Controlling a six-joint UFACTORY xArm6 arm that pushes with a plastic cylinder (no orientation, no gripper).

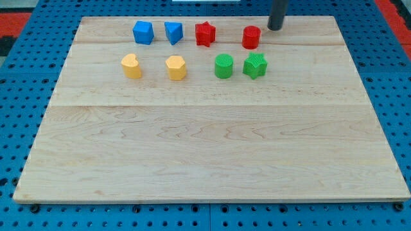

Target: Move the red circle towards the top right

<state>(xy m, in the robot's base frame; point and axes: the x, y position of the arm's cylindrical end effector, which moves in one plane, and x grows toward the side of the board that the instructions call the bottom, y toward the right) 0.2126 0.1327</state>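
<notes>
Upper right of the frame: our tip (275,28), a bare rod holding nothing, stands up-right of the red plastic circle (251,37), so pushing now risks driving it down-left into the green circle block (255,65).

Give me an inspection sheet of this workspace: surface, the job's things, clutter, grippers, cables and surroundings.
Surface: light wooden board, flat, planks running across the view.
Job's things: red circle block near the top edge, right of centre; my tip just to its upper right, a small gap between them.
Clutter: blue cube, blue triangular block and red star block in the row to the red circle's left; yellow heart block, yellow hexagon block, green circle block and green star block in the row below.
Grippers: none fitted, only a dark rod.
Cables: nothing seen.
Surroundings: blue perforated base around the board.
</notes>
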